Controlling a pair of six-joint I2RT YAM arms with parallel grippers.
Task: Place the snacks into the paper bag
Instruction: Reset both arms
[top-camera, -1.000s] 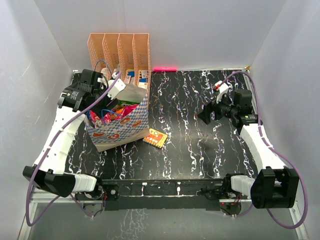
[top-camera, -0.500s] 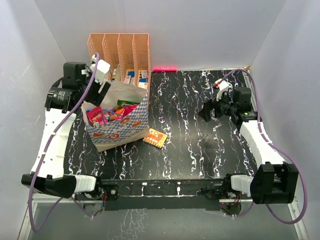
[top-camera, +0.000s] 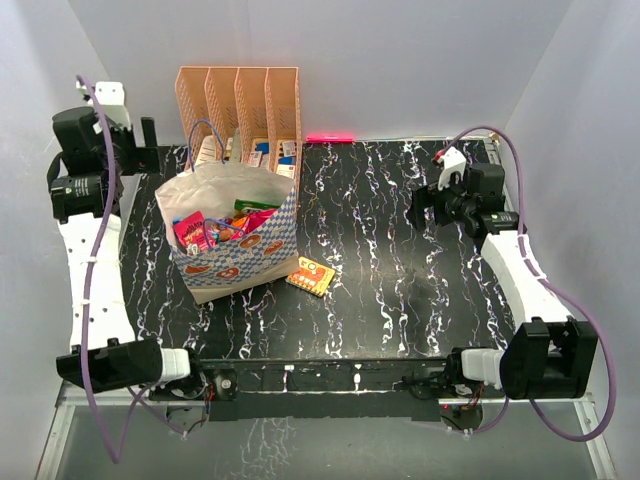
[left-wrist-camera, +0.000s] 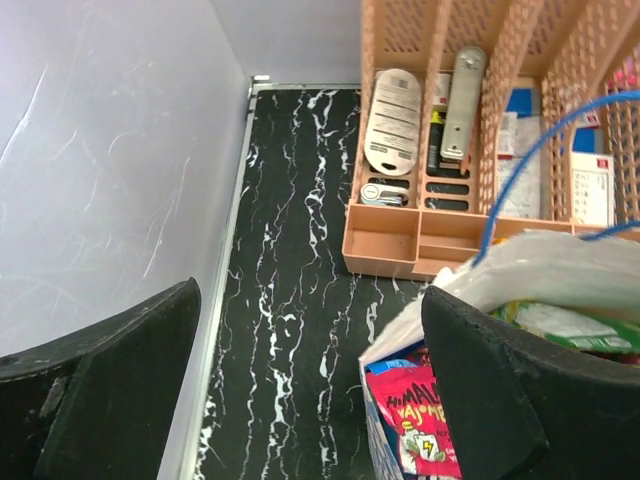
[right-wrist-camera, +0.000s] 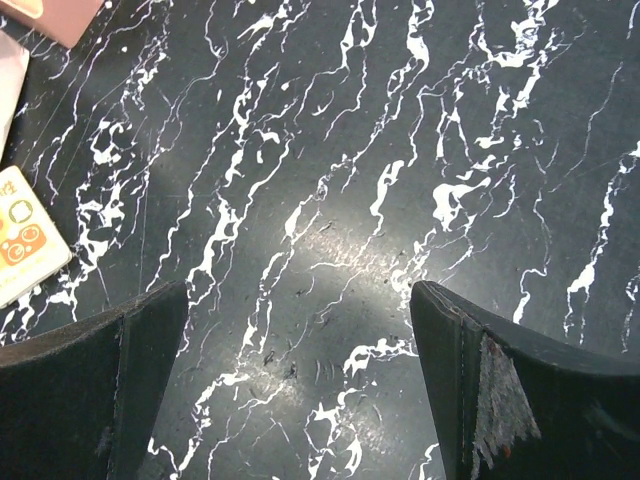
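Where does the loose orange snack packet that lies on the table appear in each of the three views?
Top external: the orange snack packet lies left of centre, just right of the paper bag.
Left wrist: not in it; only the paper bag's mouth shows at lower right.
Right wrist: at the left edge, partly cut off.
Shared landmark: the black marbled table, seen in all three views.

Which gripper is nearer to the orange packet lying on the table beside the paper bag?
Right. The right gripper hangs to the right of the orange packet; the left gripper is much farther off, beyond the paper bag, at the far left.
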